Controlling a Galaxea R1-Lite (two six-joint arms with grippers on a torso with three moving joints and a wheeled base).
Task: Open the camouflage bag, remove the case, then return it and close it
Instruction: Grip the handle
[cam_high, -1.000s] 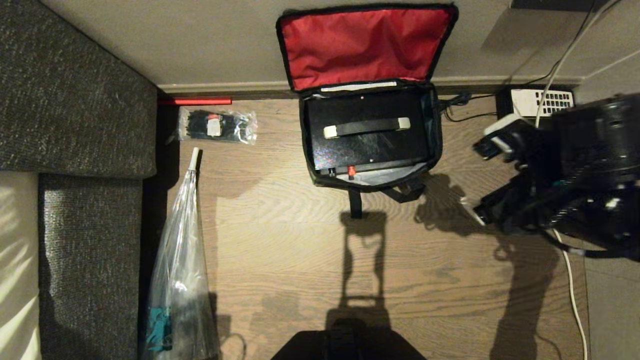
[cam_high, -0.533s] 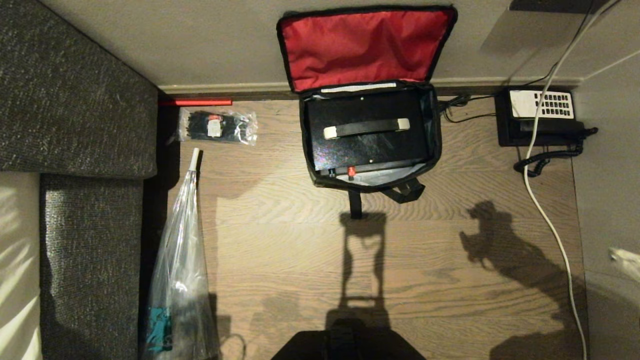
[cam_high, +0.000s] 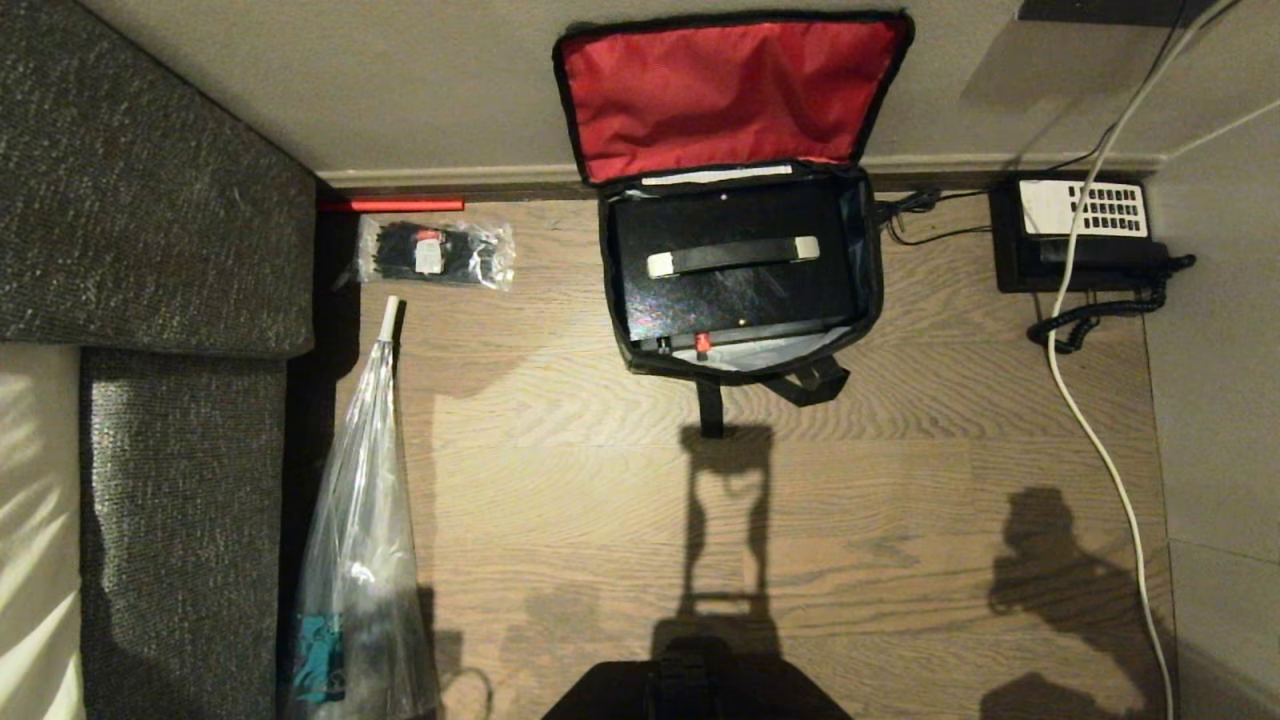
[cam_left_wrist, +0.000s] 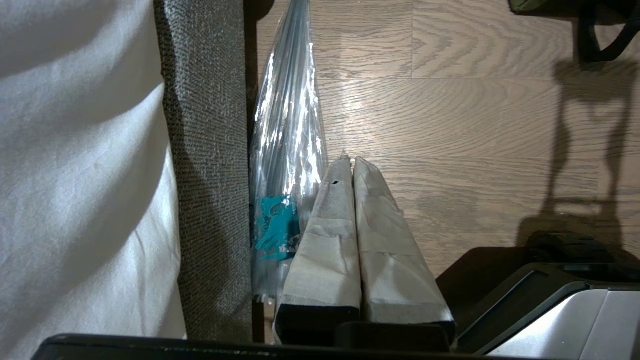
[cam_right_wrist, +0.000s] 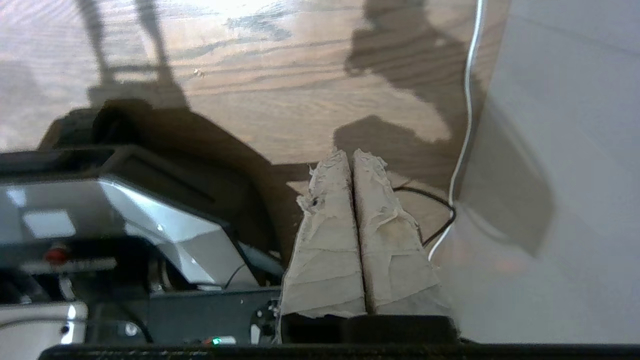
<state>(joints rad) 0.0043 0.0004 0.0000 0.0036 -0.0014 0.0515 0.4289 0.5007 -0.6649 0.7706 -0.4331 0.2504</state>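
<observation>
Both arms pulled in low beside the robot's base, out of the head view

The left gripper (cam_left_wrist: 354, 161) points down at the floor with its 2 taped fingers (cam_left_wrist: 330, 225) pressed together, holding nothing. The right gripper (cam_right_wrist: 353, 152) hangs the same way on the other side, its 2 frayed, taped fingers (cam_right_wrist: 390, 235) closed against each other and empty.

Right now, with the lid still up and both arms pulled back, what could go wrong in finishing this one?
The camouflage bag stands open, its red lid leaning on the wall, with the case inside; closing is undone.
1. The lid may flop back when pushed.
2. The white cable runs along the floor on the right gripper's side; a reach could snag it.
3. The front strap could get trapped under the lid.
</observation>
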